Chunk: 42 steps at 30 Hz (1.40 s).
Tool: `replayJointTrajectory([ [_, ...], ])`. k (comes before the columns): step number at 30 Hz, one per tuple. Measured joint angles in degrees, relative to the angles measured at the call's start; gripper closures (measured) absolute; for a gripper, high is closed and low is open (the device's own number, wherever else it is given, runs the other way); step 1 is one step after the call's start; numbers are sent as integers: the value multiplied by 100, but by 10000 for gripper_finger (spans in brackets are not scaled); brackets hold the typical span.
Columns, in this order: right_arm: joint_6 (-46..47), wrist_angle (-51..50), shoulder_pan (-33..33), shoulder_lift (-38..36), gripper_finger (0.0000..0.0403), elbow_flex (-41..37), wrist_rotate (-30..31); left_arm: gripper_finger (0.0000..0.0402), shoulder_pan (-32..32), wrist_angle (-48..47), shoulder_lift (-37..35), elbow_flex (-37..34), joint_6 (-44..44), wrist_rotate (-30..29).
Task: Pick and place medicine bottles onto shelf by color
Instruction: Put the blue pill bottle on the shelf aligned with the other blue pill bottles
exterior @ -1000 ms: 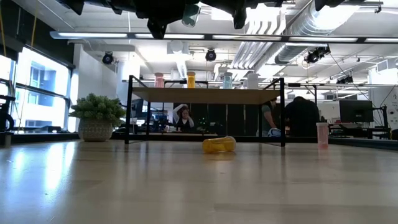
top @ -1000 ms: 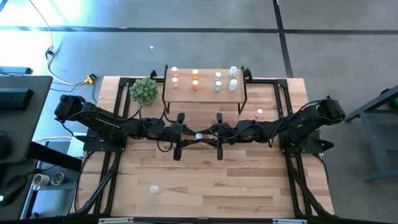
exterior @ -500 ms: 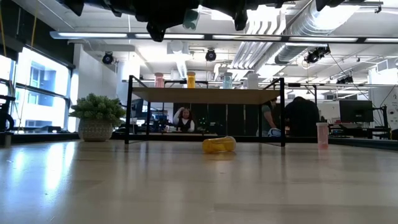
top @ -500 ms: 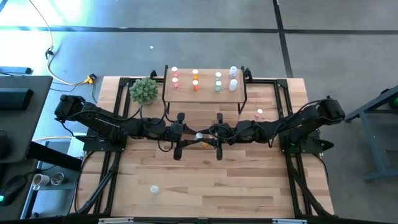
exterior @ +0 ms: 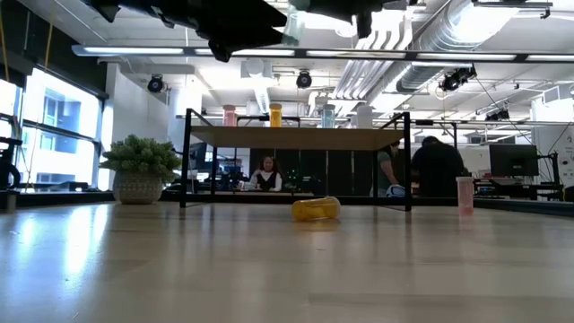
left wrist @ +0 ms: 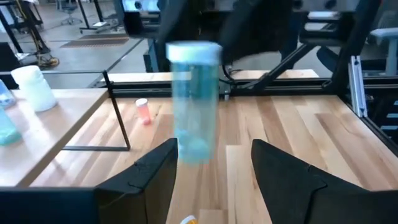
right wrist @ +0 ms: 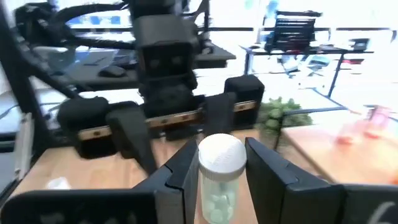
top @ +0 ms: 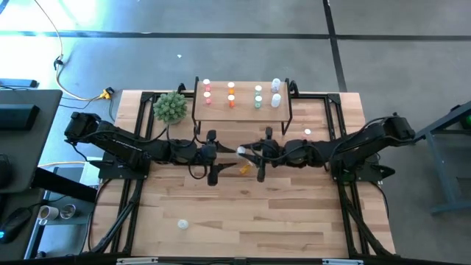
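Since a moment ago the left tool has spread and let go, so the pale bottle now sits pinched in the right tool above mid-tabletop, handed over, likely bound for the shelf.

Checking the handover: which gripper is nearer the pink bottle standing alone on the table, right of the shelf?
Right. The right gripper, shut on a clear bottle, is nearer the pink bottle; the open left gripper lies beyond it.
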Motion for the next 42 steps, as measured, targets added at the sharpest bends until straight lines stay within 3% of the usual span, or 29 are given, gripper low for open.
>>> replayJointTrajectory([
  [7, 1, -506, -201, -438, 309, 0, 613, 204, 0, -15, -27, 0, 46, 0],
  [24, 46, -1571, -1584, -1591, 309, 0, 547, 204, 0, -802, -828, 2, 138, 2],
  [33, 233, -2331, -2206, -1733, 308, -9, 401, 204, 0, -931, -1111, 2, 138, 2],
  [42, 608, -1206, -2328, -1711, 308, -1138, 236, 204, -2, -1073, -1220, 2, 140, 3],
])
